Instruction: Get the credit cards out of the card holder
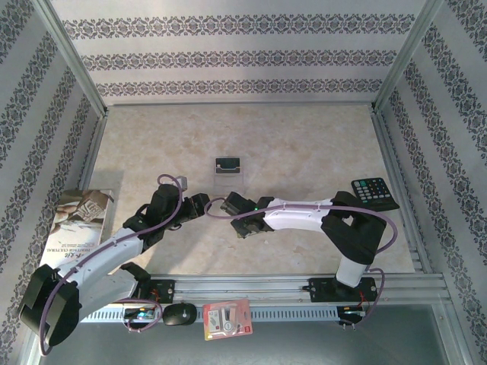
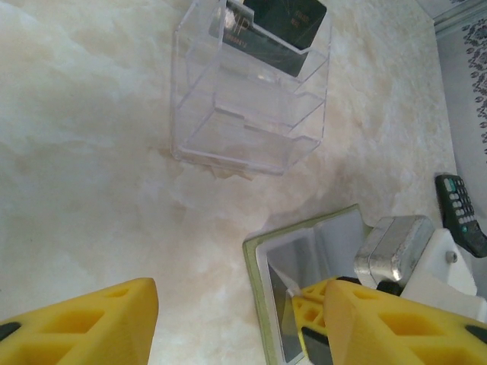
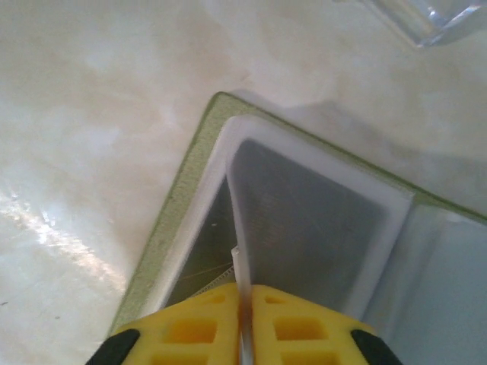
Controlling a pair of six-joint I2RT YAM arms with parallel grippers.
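The olive-green card holder lies open on the table, pale inner pockets up. My right gripper is shut on the edge of a thin pale translucent sheet, the holder's own clear pocket sleeve, pulled up to open the pocket. Something dark with pale lines lies in the pocket beneath it. A blackish credit card stands in a clear acrylic stand beyond the holder. My left gripper is open, in the air to the left of the holder and holding nothing.
A black calculator lies at the right. A book rests at the left under my left arm. A red-and-white packet and a small black object sit on the front rail. Patterned walls enclose the table.
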